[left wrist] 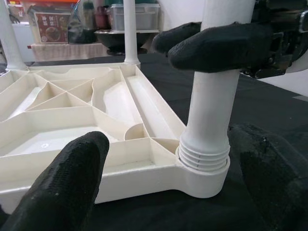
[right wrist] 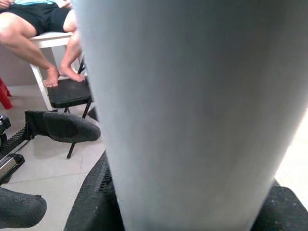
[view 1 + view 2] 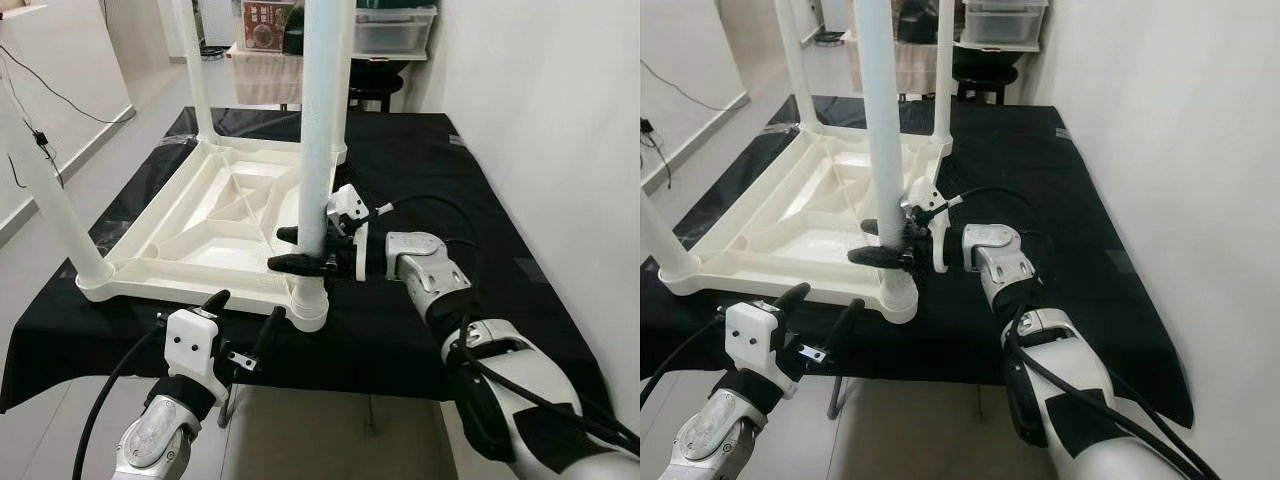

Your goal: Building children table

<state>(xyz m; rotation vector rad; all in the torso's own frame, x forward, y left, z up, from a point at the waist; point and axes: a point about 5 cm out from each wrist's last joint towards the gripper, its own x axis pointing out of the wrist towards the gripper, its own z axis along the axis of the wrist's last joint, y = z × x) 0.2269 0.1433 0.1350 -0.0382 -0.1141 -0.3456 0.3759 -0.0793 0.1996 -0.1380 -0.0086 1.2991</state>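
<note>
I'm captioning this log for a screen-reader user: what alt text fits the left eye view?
The right claw is closed around a white table leg standing in the near corner socket of an upturned white children's table top on a black-covered surface. The left claw hovers open just below that corner.

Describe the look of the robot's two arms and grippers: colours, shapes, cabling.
Both arms are silver with rounded metallic segments and black joint sections. Thick black cables run along each. The left gripper has a white blocky housing and two long black fingers; the right gripper has the same white housing, black fingers and a thin black cable looping behind it.
</note>
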